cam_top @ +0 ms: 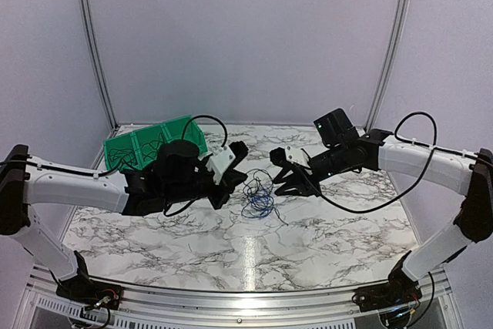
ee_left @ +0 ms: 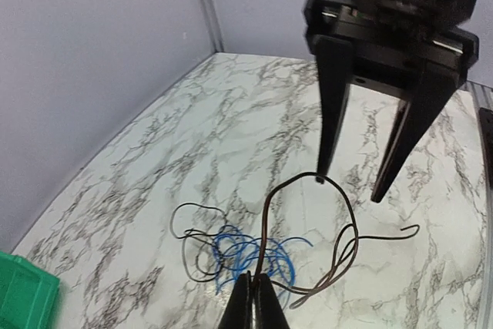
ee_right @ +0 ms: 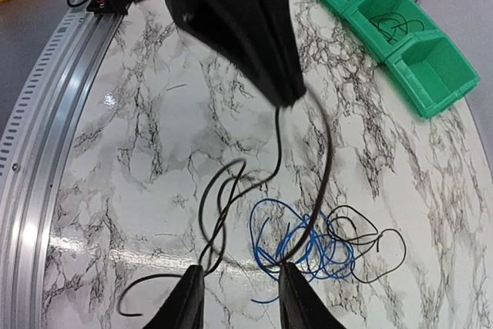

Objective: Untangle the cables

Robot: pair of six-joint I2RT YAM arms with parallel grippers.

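Some cables (cam_top: 258,196) lay in a small loose tangle on the marble counter (cam_top: 192,236), near its middle, between the two tools and well apart from the green bin (cam_top: 135,148) at the far left corner.

The left tool (ee_left: 254,306) was closed. Its two fingers were pressed together on a dark brown cable (ee_left: 266,221), which came out just at their tips. From this grip the cable rose in a tall loop above the counter, then hung in the air, clear of the tangle. One free end of it hung in the air above the marble, pointing away from the heap.

The right tool (ee_right: 243,298) was open, with its fingers apart, and it gripped nothing. It stood opposite to the left tool, on the other side of the tangle. In the left wrist view, one of its fingertips (ee_left: 320,177) was at the top of the raised loop. I could not tell if it really touched the cable or was only just beside it.

A blue cable (ee_left: 246,246) lay in several rounds on the counter, under the raised loop. A thin black cable (ee_right: 389,236) was mixed with it and made wider loops at the edge of the heap. The green bin had three compartments. Two of them held small black coils.
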